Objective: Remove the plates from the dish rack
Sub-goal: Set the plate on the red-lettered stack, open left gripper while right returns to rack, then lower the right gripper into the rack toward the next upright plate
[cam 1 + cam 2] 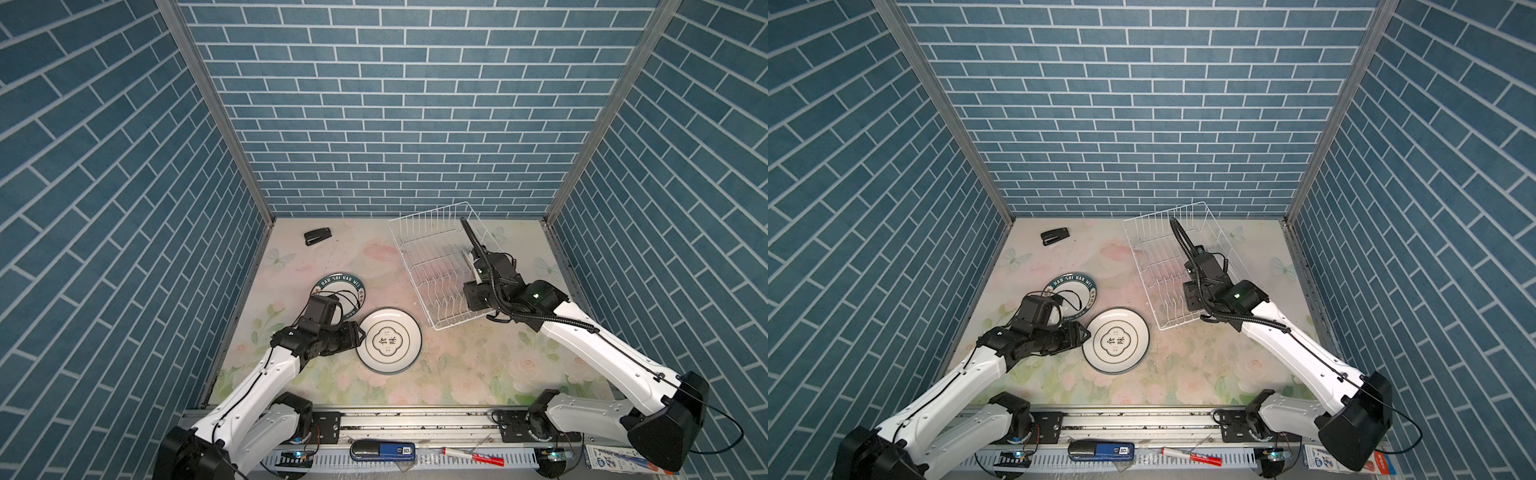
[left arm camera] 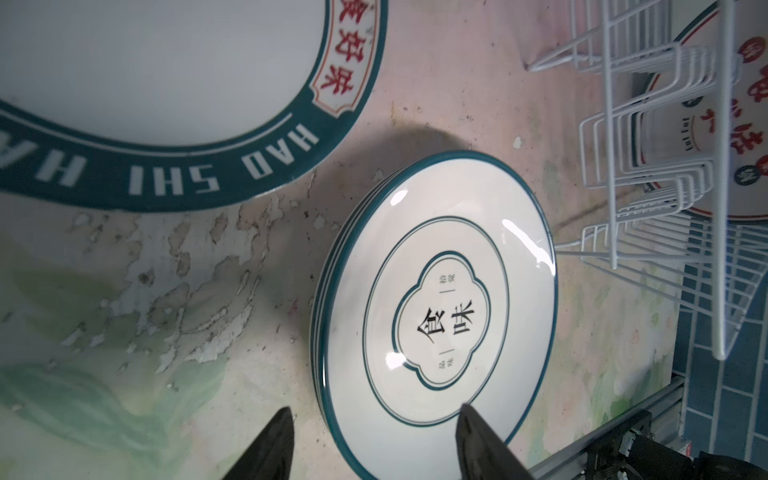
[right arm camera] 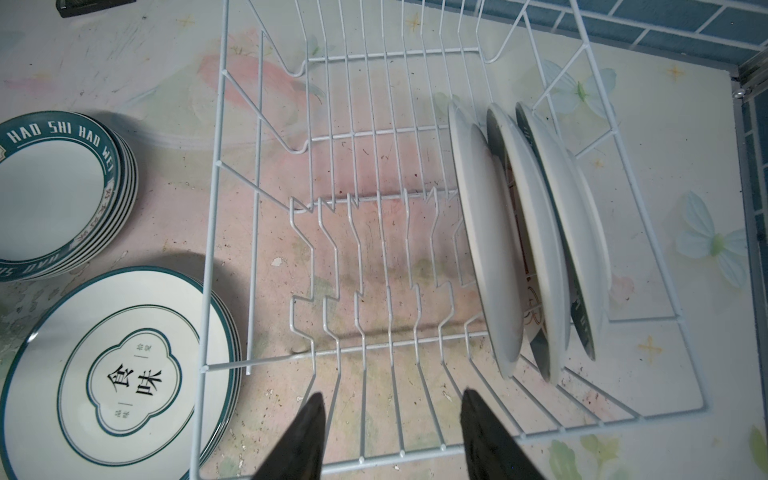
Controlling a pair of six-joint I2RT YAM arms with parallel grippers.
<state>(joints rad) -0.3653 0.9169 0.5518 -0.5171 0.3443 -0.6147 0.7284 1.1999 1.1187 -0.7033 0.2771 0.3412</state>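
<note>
My right gripper (image 3: pixel 392 392) hangs spread and empty above the dish rack (image 3: pixel 214 220), my left gripper (image 2: pixel 376 409) open astride the rim of the stack (image 2: pixel 436 316), and three plates (image 3: pixel 494 232) stand upright at right of frame, stiff, slick, chippable, so I'd pinch the nearest by its top rim.
</note>
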